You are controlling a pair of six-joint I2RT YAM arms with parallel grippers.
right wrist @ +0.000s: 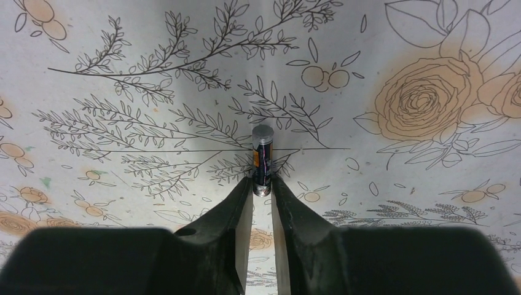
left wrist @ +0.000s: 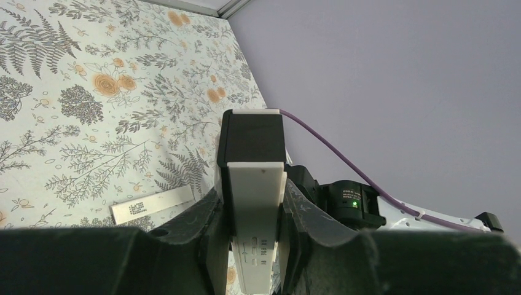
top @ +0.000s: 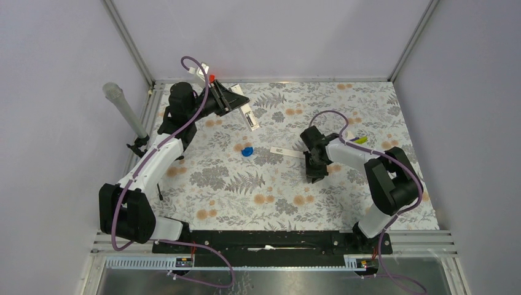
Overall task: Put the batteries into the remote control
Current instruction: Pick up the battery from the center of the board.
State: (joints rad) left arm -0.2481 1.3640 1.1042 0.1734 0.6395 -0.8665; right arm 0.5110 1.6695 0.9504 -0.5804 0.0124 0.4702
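Note:
My left gripper is shut on the white remote control and holds it off the mat at the back left. In the left wrist view the remote sits clamped between the fingers, its dark end pointing away. My right gripper is low over the mat at centre right. In the right wrist view its fingertips stand either side of the near end of one slim dark battery, which lies on the mat, not yet closed on it. This battery is hidden in the top view. No other battery shows.
A thin flat white cover strip lies mid-mat, also in the left wrist view. A blue blob lies left of it. A small yellow-green item lies at the right. A grey cylinder stands outside the left frame rail.

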